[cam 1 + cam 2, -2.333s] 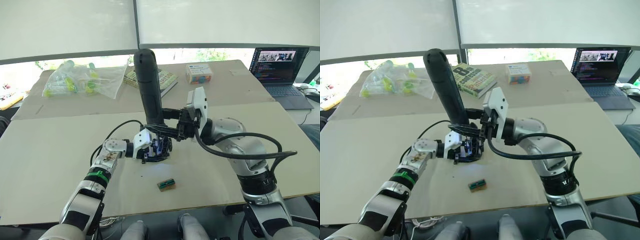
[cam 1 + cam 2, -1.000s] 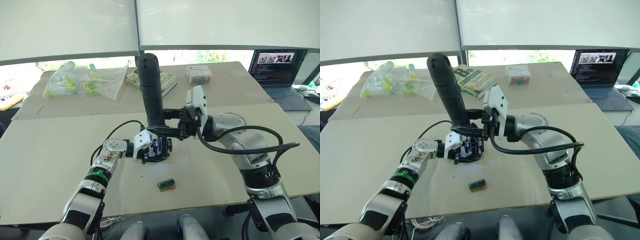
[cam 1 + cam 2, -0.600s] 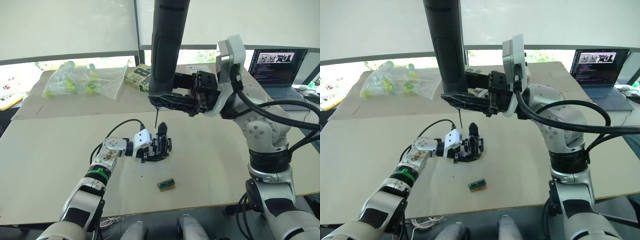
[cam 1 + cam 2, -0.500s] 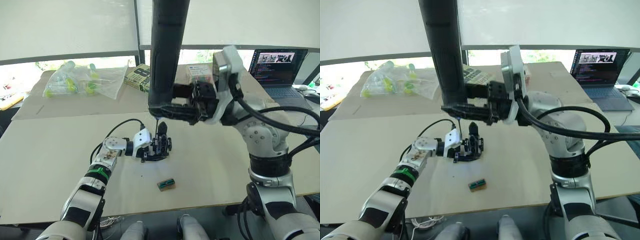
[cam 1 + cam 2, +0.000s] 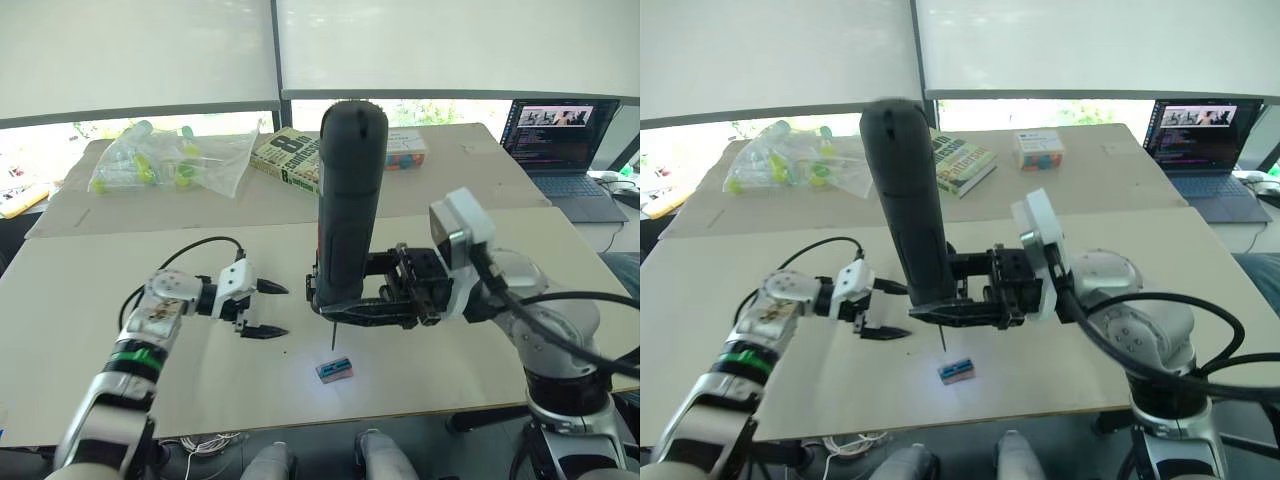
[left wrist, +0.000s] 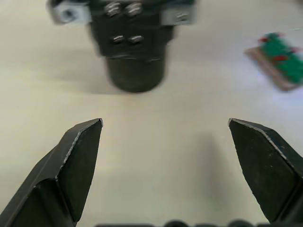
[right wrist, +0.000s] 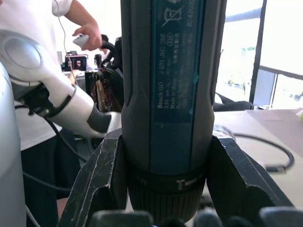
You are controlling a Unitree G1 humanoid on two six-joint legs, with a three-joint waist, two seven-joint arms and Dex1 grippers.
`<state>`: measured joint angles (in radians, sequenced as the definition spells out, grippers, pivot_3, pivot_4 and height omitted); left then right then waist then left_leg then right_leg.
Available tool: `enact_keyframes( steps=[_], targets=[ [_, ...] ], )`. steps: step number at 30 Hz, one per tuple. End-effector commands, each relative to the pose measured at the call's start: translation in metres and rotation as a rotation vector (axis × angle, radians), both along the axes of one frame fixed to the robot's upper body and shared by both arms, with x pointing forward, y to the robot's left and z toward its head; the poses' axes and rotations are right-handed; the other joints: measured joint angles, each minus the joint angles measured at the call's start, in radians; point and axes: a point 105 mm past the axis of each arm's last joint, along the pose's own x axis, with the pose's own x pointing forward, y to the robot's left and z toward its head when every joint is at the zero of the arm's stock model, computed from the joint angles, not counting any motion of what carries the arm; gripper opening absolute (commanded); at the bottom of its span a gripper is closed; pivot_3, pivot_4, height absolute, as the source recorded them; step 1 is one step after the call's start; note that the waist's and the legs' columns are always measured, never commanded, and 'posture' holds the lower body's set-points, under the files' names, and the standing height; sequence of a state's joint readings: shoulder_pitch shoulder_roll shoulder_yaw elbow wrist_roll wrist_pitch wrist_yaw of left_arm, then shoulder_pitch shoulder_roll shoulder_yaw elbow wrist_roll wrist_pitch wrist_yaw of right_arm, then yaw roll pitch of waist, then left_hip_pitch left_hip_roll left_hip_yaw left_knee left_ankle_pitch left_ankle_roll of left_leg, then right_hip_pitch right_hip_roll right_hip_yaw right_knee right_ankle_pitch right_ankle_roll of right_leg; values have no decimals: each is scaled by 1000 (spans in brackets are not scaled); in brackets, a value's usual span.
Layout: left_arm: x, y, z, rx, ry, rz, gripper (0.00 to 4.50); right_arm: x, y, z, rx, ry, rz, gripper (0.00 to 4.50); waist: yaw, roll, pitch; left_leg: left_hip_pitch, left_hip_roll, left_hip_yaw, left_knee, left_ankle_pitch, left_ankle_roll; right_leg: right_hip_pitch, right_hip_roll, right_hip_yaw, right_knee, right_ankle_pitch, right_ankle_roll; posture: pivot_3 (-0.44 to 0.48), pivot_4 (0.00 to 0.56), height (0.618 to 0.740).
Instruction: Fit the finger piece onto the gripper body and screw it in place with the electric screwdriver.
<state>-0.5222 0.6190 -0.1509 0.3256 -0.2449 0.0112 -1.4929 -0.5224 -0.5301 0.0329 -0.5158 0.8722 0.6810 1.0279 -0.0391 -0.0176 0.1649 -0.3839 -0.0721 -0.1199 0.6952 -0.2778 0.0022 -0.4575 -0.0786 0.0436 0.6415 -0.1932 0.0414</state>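
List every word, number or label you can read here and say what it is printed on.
"Bosch GO", on the electric screwdriver clamped in the right pincer; the smaller print on that label is too fine to read.
A large "8", on the cover of the book; the rest of its title is too small to read.
Laptop screen: unreadable.

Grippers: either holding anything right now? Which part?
Right gripper clamps the electric screwdriver at the handle's lower end, just above the bit. Left gripper is open, empty.

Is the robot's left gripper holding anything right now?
No, the left gripper hangs open over the bare tabletop, its two black fingers spread apart with nothing between them.
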Motion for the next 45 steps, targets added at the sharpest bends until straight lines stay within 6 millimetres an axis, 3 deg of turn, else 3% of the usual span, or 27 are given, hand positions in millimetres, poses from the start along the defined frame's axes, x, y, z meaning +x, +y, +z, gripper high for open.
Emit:
enact_keyframes(
  steps=[1, 4, 18, 45],
  targets=[
    [-27, -20, 15, -51, 16, -109, 4500, -7, 4, 8, 40, -103, -22, 1910, 2, 0, 0, 0, 0, 0, 0, 0, 0, 0, 0, 0, 0, 0, 0, 0, 150, 740],
    [-44, -31, 5, -47, 27, -143, 4500, -3, 6, -3, 39, -105, -70, 1910, 3, 0, 0, 2, 1, 0, -1, 0, 0, 1, 1, 0, -1, 0, 0, 0, 150, 740],
    [-53, -48, -24, -22, 1, -171, 4500, -3, 6, -29, 14, -73, -130, 1910, 25, 0, 0, 3, 0, 0, 0, 0, 0, 2, 1, 0, -1, 0, 0, 0, 150, 740],
    [-47, -55, -24, -44, -21, -158, 4500, 4, 1, -47, -7, -65, -166, 1910, 25, 0, 0, 3, 0, 0, 0, 0, 0, 3, 1, 0, -1, 0, 0, 0, 150, 740]
  ],
)
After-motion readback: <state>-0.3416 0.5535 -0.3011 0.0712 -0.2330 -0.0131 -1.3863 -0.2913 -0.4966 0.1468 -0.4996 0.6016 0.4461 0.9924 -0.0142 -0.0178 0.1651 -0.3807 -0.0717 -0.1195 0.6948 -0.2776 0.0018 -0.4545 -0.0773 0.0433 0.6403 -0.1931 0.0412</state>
